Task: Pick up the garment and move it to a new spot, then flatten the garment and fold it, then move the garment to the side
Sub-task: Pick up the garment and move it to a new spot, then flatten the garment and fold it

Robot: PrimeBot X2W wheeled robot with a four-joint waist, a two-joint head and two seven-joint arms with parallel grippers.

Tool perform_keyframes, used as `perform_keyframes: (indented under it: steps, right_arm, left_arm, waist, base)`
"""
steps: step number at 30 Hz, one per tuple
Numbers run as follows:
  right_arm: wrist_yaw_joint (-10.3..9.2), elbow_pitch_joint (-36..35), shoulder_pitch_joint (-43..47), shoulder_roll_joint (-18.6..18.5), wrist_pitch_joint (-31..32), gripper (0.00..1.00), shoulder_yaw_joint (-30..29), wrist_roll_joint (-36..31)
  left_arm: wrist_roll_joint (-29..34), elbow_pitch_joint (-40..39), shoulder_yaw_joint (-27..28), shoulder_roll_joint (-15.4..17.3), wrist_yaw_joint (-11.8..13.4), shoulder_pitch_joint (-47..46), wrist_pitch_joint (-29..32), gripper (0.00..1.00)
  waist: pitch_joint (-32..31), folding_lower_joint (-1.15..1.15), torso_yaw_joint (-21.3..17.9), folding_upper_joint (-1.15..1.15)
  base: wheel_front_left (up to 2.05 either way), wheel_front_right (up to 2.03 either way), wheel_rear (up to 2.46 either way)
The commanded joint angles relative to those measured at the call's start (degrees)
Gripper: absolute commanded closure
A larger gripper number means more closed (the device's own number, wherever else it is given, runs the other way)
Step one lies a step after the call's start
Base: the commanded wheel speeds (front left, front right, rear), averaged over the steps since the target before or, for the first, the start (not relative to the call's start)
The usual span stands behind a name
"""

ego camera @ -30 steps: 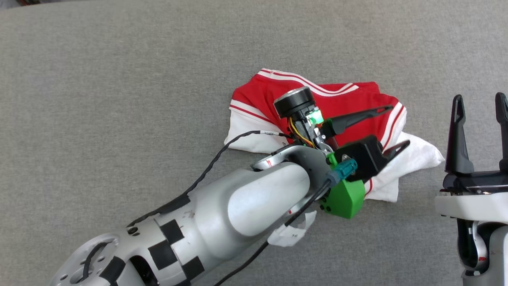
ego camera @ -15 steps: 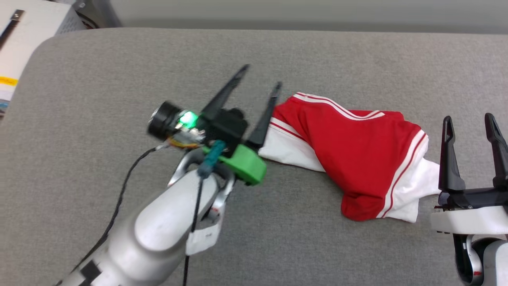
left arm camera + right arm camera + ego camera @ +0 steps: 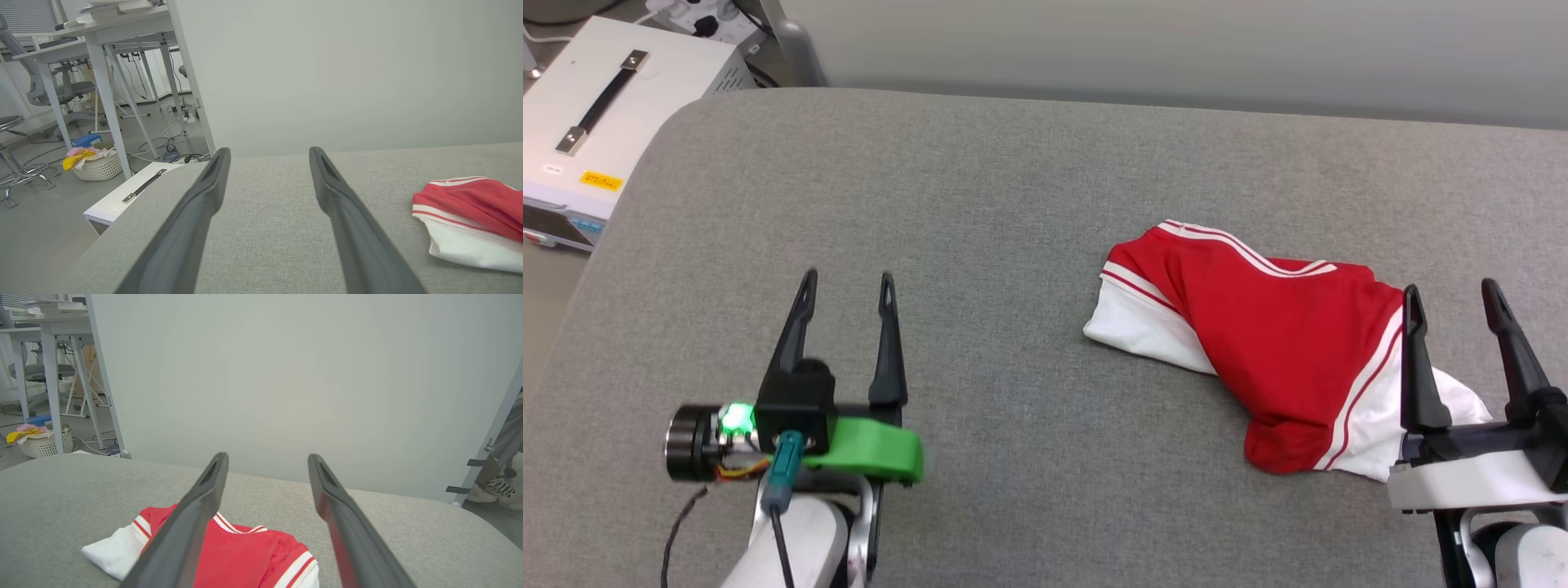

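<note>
The garment [image 3: 1282, 351] is a red jersey shirt with white sleeves and red-and-white striped trim, gathered into a compact, loosely folded bundle. It rests on the grey padded table [image 3: 1013, 204], on that table's right half and well in from its far edge. One white sleeve pokes out toward the table's middle.

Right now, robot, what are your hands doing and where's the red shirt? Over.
Left gripper open, empty, left of red shirt. Right gripper open, empty, at its right end. Shirt rumpled on grey cushion. No obstacle seen.
</note>
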Motion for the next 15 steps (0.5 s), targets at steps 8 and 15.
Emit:
perform_keyframes:
  steps: [8, 15]
  right_arm:
    - [-0.03, 2.4, 3.5, -0.1, -0.3, 0.0, 0.0, 1.1]
    - [-0.03, 4.2, 6.1, -0.1, -0.3, 0.0, -0.1, 2.0]
  left_arm:
    - [4.6, -1.1, 6.7, -5.1, -4.9, 9.2, -0.3, 0.0]
    - [8.0, -0.4, 10.3, -8.1, -8.6, 12.5, -0.3, 0.0]
  waist:
    - [-2.5, 0.0, 0.3, 0.0]
    - [-3.6, 0.0, 0.1, 0.0]
  base:
    - [0.0, 0.0, 0.0]
    - [0.0, 0.0, 0.0]
